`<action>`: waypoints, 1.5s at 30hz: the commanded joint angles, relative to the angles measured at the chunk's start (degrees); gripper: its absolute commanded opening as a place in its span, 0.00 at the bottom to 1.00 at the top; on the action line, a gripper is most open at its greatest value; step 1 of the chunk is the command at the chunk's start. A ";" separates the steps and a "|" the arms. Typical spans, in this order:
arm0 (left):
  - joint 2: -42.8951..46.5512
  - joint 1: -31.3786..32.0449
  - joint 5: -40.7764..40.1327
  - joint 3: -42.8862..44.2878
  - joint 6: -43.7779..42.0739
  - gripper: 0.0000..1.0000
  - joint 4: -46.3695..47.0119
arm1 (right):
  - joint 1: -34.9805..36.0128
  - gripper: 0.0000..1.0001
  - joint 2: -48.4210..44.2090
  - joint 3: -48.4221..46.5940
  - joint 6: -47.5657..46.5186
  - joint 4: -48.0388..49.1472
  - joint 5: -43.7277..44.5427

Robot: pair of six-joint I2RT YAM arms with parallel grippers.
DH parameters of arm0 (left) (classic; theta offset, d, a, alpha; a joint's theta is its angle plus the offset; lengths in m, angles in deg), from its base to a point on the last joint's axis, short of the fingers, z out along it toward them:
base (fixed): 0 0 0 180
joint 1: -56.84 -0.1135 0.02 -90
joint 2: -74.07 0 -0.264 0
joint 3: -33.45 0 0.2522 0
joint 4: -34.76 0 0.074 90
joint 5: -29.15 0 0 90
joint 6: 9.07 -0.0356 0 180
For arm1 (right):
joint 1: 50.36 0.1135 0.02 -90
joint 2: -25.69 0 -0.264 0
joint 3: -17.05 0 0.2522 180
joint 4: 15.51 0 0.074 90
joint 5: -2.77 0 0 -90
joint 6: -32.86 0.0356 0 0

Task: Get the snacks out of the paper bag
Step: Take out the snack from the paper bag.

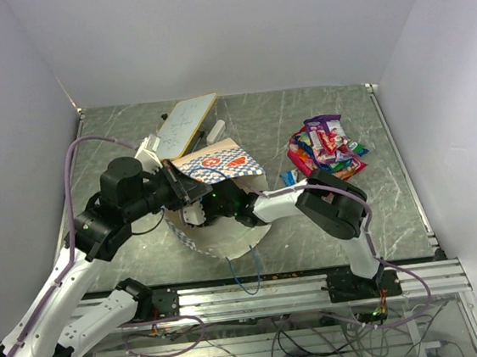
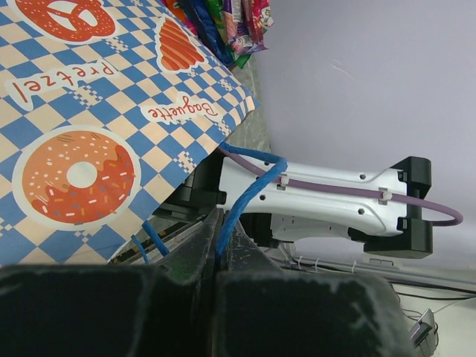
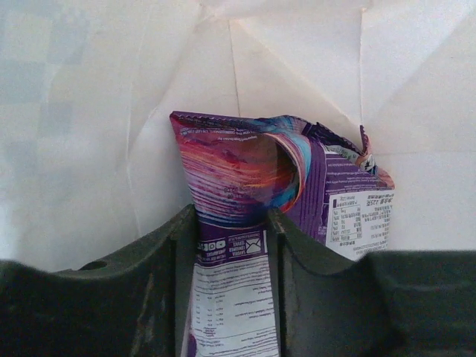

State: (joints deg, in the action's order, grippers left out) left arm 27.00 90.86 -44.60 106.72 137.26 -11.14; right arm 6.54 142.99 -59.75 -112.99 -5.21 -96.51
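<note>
Right jaws clench purple packet (image 3: pixel 238 201) inside paper bag (image 3: pixel 89 111); left jaws pinch its handle (image 2: pixel 250 198).

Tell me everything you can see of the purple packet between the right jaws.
The purple packet is glossy, with pink-orange swirls and a white printed panel. Its top is crumpled and folded over. It sits inside the paper bag, against creased cream paper, the jaws of the right gripper closed on its lower end.
</note>
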 commanded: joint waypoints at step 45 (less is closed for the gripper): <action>1.23 0.25 -13.28 4.48 6.50 0.07 -9.86 | -0.35 0.00 -17.19 5.30 17.67 -2.73 -5.12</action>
State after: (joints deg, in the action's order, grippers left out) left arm 28.09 90.86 -55.85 109.43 143.58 -18.53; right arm 6.50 129.50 -54.60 -99.42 -11.95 -100.77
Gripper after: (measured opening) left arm 0.073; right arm 0.006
